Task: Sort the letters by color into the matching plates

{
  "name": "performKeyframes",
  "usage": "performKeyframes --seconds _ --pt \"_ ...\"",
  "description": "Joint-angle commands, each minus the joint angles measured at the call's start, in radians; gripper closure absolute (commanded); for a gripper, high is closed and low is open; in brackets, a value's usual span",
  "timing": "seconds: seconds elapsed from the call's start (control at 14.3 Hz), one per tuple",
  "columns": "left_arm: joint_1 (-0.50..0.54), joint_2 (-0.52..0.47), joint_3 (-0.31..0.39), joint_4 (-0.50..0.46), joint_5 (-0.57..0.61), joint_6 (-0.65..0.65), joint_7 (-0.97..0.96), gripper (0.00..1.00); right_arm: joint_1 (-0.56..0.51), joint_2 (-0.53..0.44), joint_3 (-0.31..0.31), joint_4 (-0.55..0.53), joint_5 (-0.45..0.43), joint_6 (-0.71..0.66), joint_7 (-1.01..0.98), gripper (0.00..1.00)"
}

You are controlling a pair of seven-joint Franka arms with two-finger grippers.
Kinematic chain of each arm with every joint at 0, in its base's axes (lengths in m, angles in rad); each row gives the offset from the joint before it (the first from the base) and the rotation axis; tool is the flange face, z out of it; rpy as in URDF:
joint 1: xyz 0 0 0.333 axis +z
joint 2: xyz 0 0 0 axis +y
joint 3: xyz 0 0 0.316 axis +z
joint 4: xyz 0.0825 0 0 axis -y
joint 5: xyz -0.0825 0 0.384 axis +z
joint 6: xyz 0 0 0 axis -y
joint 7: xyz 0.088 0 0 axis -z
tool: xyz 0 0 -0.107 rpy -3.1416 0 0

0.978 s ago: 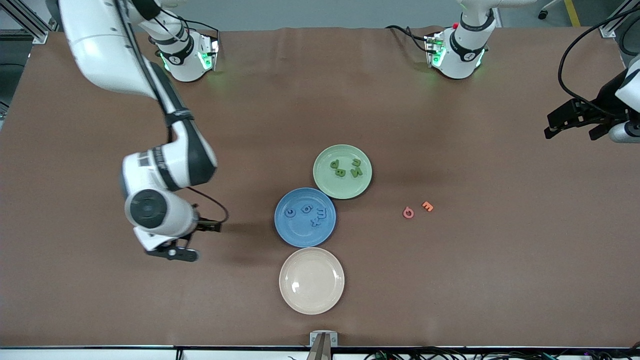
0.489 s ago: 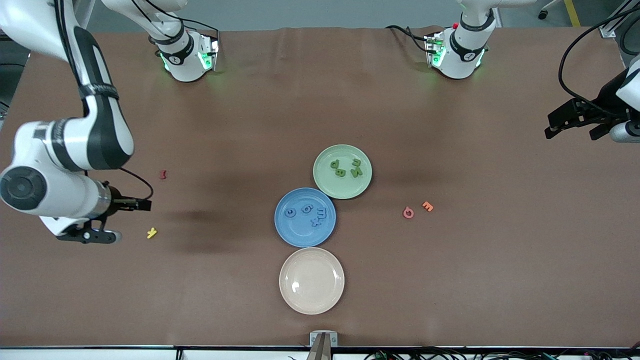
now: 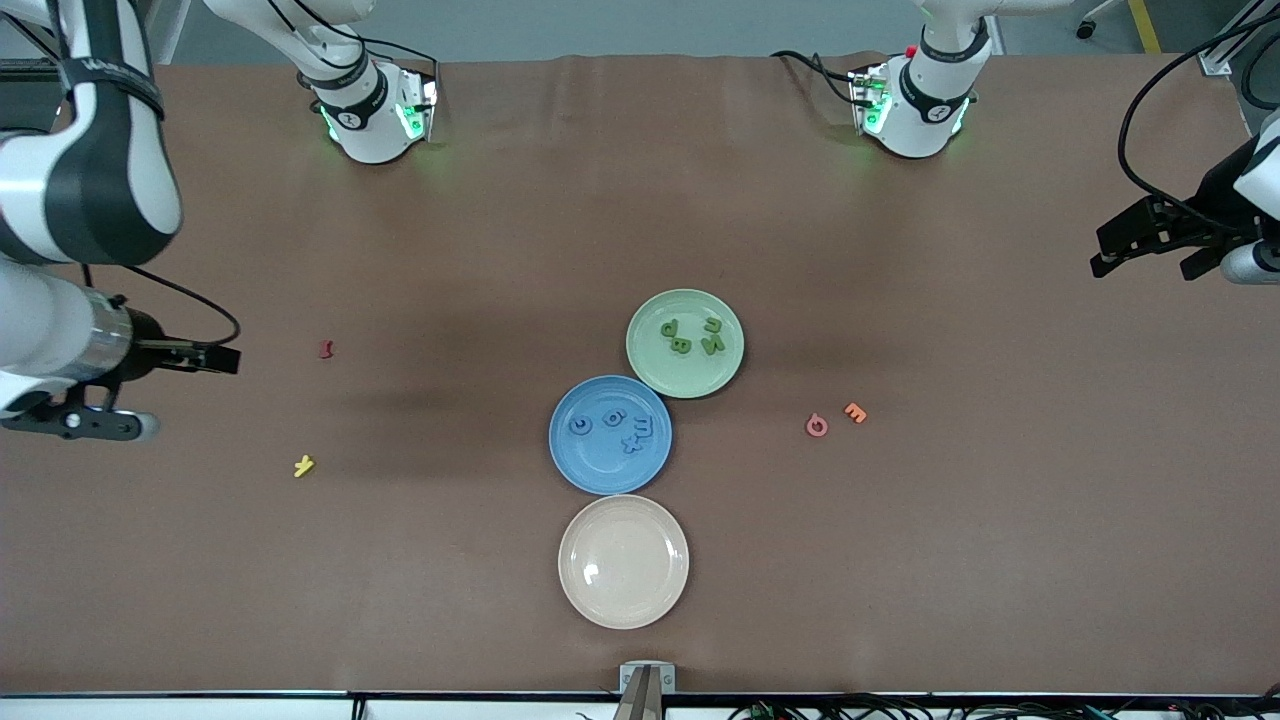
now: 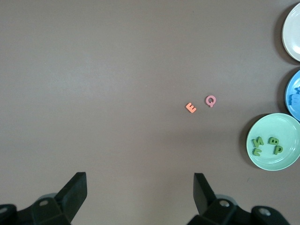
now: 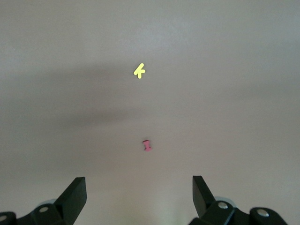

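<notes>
The light green plate [image 3: 685,375] [image 4: 274,161] lies mid-table with several green letters [image 3: 680,346] [image 4: 275,150] in it. Touching it, nearer the front camera, is the blue plate [image 3: 600,470] [image 4: 291,89], which carries several blue letters [image 3: 612,419]. My right gripper [image 3: 180,393] [image 5: 139,190] hangs open and empty over bare table at the right arm's end. My left gripper [image 3: 1140,265] [image 4: 139,187] waits open and empty above the left arm's end of the table.
A cream plate [image 3: 623,590] [image 4: 293,28] sits nearest the front camera, against the blue one. Pink [image 3: 817,426] [image 4: 211,100] and orange [image 3: 855,412] [image 4: 191,108] letters lie toward the left arm's end. Dark red [image 3: 325,349] [image 5: 147,146] and yellow [image 3: 304,466] [image 5: 139,71] letters lie toward the right arm's end.
My right arm has swung from beside the blue plate out to the right arm's end of the table, uncovering the dark red and yellow letters. The left arm has not moved.
</notes>
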Motion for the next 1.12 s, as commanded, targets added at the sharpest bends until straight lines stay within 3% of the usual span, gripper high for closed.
performKeyframes --seconds 0.0,0.14,0.28,0.7,1.05 --pt "0.006 0.008 -0.003 0.021 0.005 -0.015 -0.007 0.00 -0.060 0.009 0.015 0.039 0.023 -0.050 -0.085 0.00" --pt "0.004 0.009 -0.003 0.021 0.005 -0.015 -0.007 0.00 -0.086 0.009 0.017 0.040 0.039 -0.048 -0.078 0.00" --pt "0.004 0.009 -0.003 0.021 0.006 -0.012 -0.007 0.00 -0.115 0.015 0.014 0.074 0.115 -0.041 -0.075 0.00" --pt "0.004 0.011 -0.003 0.021 0.009 -0.010 -0.007 0.00 -0.119 0.019 0.020 0.091 0.129 0.002 -0.073 0.00" --pt "0.004 0.011 -0.003 0.021 0.009 -0.010 -0.007 0.00 -0.095 -0.021 0.021 0.063 0.117 -0.054 -0.087 0.00"
